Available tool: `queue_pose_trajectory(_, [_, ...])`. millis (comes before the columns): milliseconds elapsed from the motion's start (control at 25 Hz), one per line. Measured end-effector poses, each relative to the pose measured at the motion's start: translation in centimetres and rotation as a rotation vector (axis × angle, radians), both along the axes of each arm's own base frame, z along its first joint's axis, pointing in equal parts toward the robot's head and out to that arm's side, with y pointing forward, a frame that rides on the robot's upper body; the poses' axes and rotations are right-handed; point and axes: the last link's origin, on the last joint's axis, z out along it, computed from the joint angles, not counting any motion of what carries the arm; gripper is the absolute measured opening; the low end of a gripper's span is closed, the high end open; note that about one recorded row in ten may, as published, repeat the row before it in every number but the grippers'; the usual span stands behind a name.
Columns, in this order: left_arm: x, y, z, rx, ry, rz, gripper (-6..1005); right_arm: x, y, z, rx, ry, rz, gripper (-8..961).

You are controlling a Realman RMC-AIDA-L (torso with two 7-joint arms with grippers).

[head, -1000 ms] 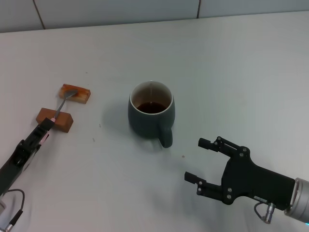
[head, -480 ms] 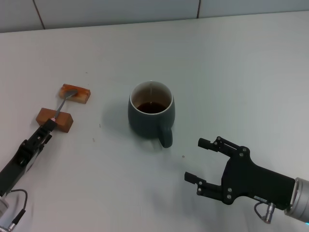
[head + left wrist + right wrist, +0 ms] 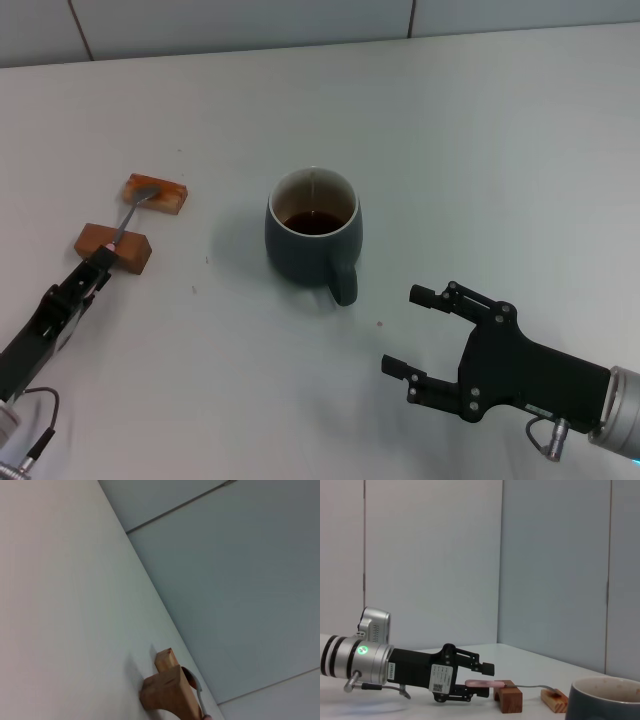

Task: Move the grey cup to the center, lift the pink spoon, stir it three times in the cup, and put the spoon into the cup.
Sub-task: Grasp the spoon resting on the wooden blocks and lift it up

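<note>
Clearly the left pincer is nearer: its parted tips flank the pink spoon handle, which runs toward 1 o'clock across two wooden blocks, at 9 o'clock from the grey cup; the right pincer idles unclenched.

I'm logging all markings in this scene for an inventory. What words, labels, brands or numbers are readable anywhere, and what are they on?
White sticker with a square code on the left claw: print too small to read.
Rounded dark grey ceramic mug: no text.
Thin pink-handled metal spoon and the two brown wooden blocks under it: no text.
Black right claw, open near the mug: no readable marking.
</note>
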Motion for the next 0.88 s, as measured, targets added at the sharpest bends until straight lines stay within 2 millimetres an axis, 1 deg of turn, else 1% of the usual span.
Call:
queue_pose_trajectory(320, [-0.05,0.2,-0.13,-0.009,0.003,0.007,455,-0.02,0.2,-0.06,-0.001,-0.006,0.0,787])
queue_pose_trajectory(720, [-0.01,0.2,-0.17,-0.009,-0.003,0.009,374,-0.11,0.3,-0.12,-0.011,-0.006,0.0,786])
queue_pose_trajectory(880, [-0.05,0.18,-0.2,-0.012,-0.001,0.011,359,-0.1,0.29,-0.13,-0.012,-0.006,0.0,786])
